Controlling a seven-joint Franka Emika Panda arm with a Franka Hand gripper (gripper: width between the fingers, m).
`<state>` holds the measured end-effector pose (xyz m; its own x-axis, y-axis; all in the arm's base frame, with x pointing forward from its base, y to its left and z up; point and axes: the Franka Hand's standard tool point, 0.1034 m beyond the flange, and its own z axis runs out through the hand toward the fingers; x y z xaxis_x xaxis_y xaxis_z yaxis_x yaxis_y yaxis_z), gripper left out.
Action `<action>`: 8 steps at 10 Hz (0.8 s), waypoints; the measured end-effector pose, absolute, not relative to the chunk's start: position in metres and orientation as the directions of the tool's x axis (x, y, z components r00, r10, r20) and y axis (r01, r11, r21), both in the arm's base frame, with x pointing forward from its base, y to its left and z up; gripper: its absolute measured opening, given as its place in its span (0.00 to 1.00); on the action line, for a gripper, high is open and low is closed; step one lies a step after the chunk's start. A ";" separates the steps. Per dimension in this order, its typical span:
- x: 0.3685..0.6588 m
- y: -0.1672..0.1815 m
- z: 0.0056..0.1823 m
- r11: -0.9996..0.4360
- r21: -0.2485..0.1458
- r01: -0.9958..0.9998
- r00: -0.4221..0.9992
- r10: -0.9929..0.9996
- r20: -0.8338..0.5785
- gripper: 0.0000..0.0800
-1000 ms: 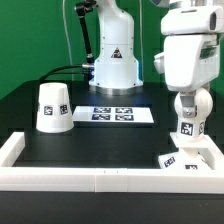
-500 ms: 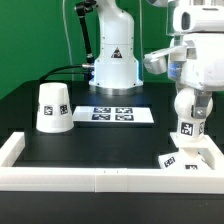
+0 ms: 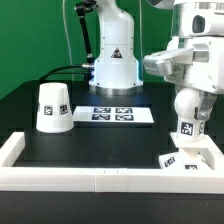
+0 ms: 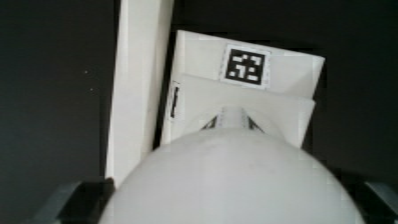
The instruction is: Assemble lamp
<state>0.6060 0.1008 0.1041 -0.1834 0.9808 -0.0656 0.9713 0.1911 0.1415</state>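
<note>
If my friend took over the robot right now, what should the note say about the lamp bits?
Pincer: shut on the bulb, holding it right over the base in the near corner on the exterior view's right. Whether the bulb is seated cannot be told.
Shade: stands alone on the table at the exterior view's left, narrow end up, apart from the base.
Done: bulb is at the base.
Left: probably fix the bulb in, then put the shade on.

The marker board [image 3: 118, 115] is lying flat near the middle of the black table [image 3: 110, 145]. A low white rail [image 3: 100, 178] is running along the table's near edge, and a green backdrop [image 3: 30, 40] is hanging behind.
</note>
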 end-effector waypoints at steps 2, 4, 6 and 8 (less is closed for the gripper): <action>0.606 0.100 0.104 0.190 0.141 0.972 -0.182 0.981 -0.066 0.72; 0.606 0.100 0.104 0.165 0.143 0.976 -0.158 0.986 -0.062 0.72; 0.606 0.098 0.104 0.018 0.148 0.989 -0.013 0.999 -0.035 0.72; 0.606 0.100 0.104 -0.195 0.153 0.969 0.198 0.980 -0.002 0.72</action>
